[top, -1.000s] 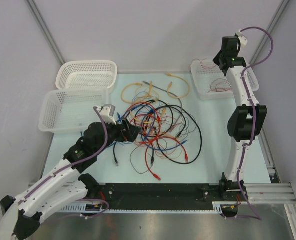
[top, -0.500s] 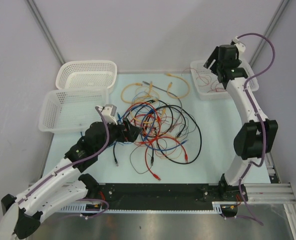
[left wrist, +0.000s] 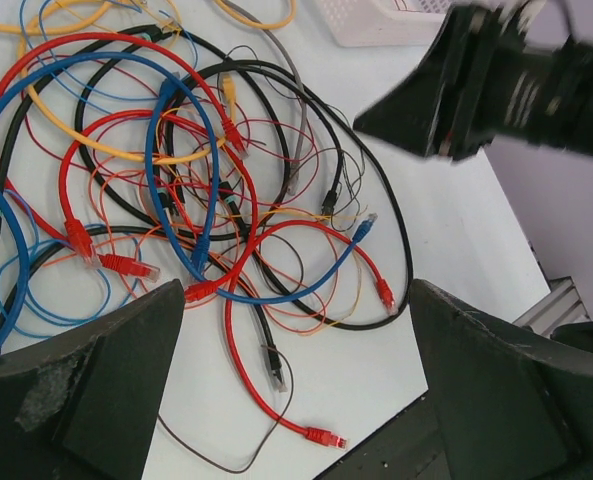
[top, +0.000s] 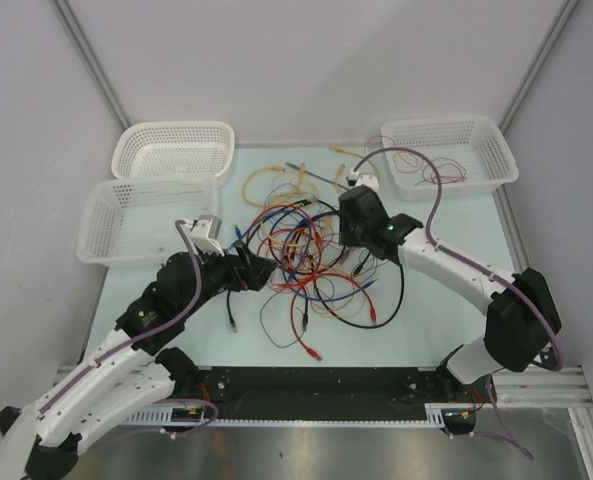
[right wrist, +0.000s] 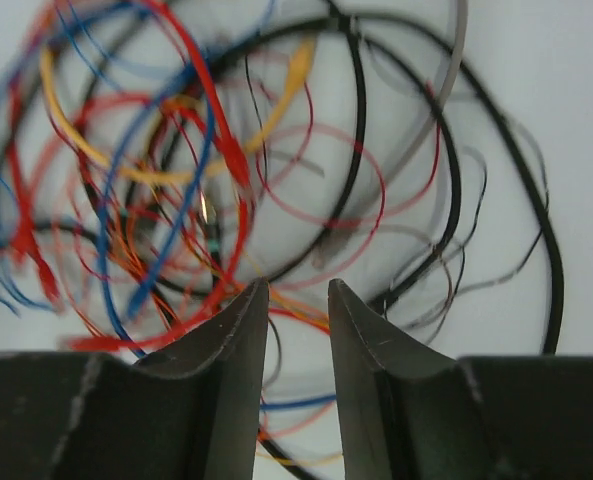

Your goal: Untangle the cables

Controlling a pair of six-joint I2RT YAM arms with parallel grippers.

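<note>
The cables (top: pixel 311 255) lie in a tangle of red, blue, black and orange-yellow wires in the middle of the table. They also show in the left wrist view (left wrist: pixel 196 170) and, blurred, in the right wrist view (right wrist: pixel 226 180). My left gripper (top: pixel 258 270) is at the tangle's left edge. In its wrist view it (left wrist: pixel 296 292) is wide open and empty above a red plug end (left wrist: pixel 321 437). My right gripper (top: pixel 354 250) hangs over the tangle's right side. In its wrist view it (right wrist: pixel 297 285) has a narrow gap between the fingers with nothing in it.
Two white baskets (top: pixel 171 127) (top: pixel 96 225) stand at the back left. A third white basket (top: pixel 441 123) with thin red wires stands at the back right. Loose yellow cables (top: pixel 276 180) lie behind the tangle. A black rail (top: pixel 316 385) runs along the table's near edge.
My right arm has swung from above the right basket down and left to the tangle. My left arm has shifted only slightly.
</note>
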